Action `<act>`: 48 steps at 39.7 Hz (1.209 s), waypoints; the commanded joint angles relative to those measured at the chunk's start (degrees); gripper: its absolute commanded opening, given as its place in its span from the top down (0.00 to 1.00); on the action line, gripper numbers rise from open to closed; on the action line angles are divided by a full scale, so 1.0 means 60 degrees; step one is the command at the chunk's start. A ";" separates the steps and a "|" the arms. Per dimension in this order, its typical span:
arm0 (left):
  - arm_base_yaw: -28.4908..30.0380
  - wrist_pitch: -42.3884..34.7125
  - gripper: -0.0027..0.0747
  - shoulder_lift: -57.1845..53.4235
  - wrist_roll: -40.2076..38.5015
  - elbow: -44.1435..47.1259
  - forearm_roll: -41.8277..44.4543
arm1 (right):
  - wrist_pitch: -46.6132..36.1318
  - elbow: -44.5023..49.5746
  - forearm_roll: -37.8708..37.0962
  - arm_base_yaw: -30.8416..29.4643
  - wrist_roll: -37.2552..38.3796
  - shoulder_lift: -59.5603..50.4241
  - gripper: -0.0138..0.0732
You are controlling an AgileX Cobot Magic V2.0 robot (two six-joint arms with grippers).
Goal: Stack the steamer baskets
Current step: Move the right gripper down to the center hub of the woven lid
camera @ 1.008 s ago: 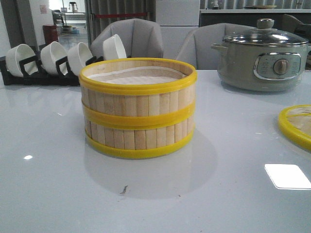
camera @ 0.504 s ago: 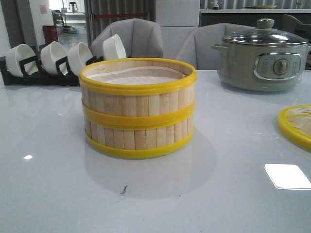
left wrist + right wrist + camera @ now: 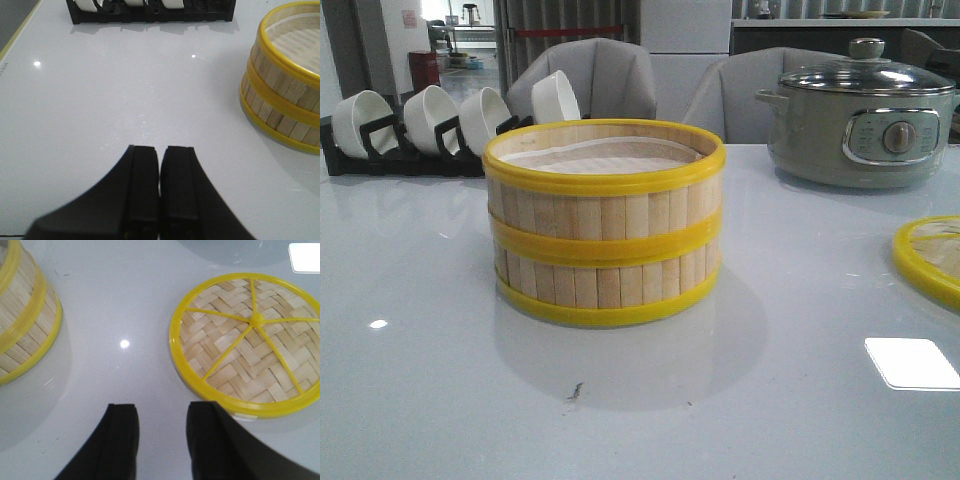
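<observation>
Two steamer baskets stand stacked one on the other near the middle of the white table, yellow bands at base, joint and top rim; a white liner shows inside the upper one. Behind and to the left, a black rack holds four white bowls on edge. At the far right stands a grey-green electric pot with a glass lid; the markings around its dial are too small to read. A woven bamboo lid with yellow rim and spokes lies flat at the right, cut off by the front view's edge. Grey chairs stand beyond the table. The left gripper, fingers pressed together, hovers over bare table beside the stack. The right gripper, fingers spread and empty, hangs between stack and lid, one finger overlapping the lid's rim in that view.
</observation>
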 commanded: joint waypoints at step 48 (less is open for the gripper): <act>-0.0062 -0.0745 0.86 0.0006 -0.0065 -0.0274 -0.0045 | 0.0191 -0.5559 -0.0314 -0.2478 -0.0106 0.7410 0.41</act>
